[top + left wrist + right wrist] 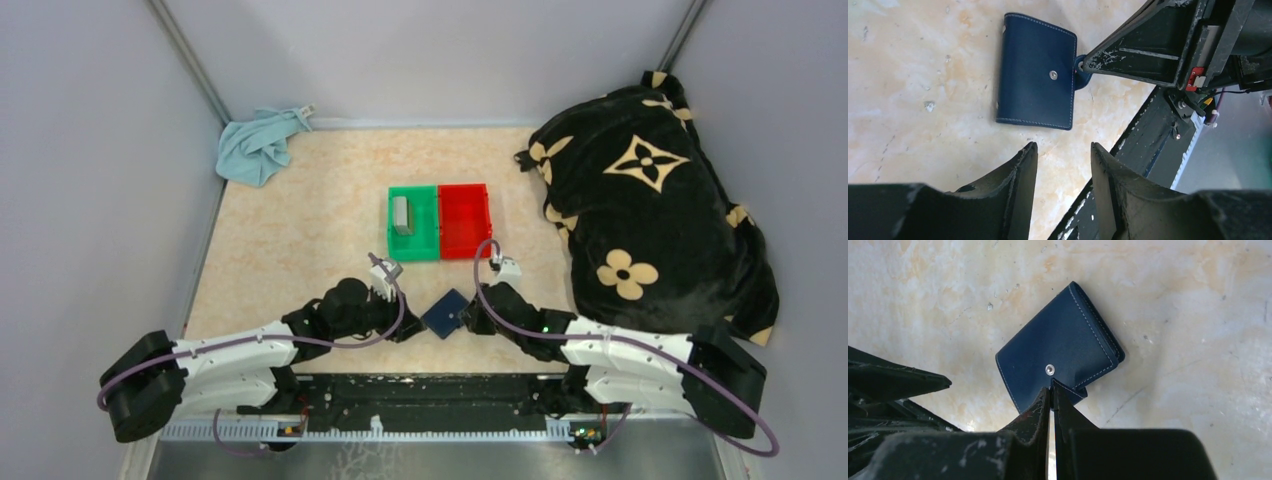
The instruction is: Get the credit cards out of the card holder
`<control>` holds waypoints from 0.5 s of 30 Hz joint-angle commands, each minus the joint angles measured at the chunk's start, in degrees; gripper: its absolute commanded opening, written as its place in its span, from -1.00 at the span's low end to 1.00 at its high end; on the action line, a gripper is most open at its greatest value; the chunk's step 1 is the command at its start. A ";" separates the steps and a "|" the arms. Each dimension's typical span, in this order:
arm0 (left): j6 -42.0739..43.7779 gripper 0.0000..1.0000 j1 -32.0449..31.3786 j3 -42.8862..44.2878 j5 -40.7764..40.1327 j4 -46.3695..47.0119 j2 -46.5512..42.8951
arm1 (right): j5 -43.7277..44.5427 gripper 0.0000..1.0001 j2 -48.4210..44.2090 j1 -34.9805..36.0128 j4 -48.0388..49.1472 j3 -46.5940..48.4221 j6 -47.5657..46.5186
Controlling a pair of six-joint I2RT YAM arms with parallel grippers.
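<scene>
— Where's the wallet (1063, 347)?
— Closed, flat on the table (300, 250) between my grippers. My right gripper (1052, 385) pinches its tab (1074, 391), fingers together. My left gripper (1063, 147) sits just beside it, fingers partly apart, empty.
— Beyond the wallet?
— Green bin (420, 240), red bin (465, 220).

Bright, even, diffuse light throughout. Soft, faint shadow beneath the card holder (1060, 355). Crisp stitching there, soft overhead. Close-up fingers (1013, 190) dark, a touch soft. Pale sheen across the table (908, 75).
</scene>
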 commanded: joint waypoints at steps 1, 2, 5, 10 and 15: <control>2.39 0.00 -0.24 3.71 3.15 5.06 2.88 | 2.51 -1.00 -6.93 -0.12 2.93 -2.01 3.99; 2.77 -0.01 -0.19 4.36 2.47 5.00 2.98 | 3.00 -1.00 -8.47 -0.07 1.85 -1.45 3.23; 3.81 0.04 -0.21 6.29 1.16 4.24 2.49 | 3.71 -1.00 -9.04 -0.12 -2.17 3.19 -0.35; 3.10 0.14 -0.16 6.88 1.19 4.37 1.55 | 3.20 -1.00 -3.76 -0.19 -6.57 11.72 -5.51; 3.10 0.15 -0.16 5.87 -0.41 1.51 -1.66 | 2.30 -1.00 -2.39 -0.39 -4.09 12.71 -6.48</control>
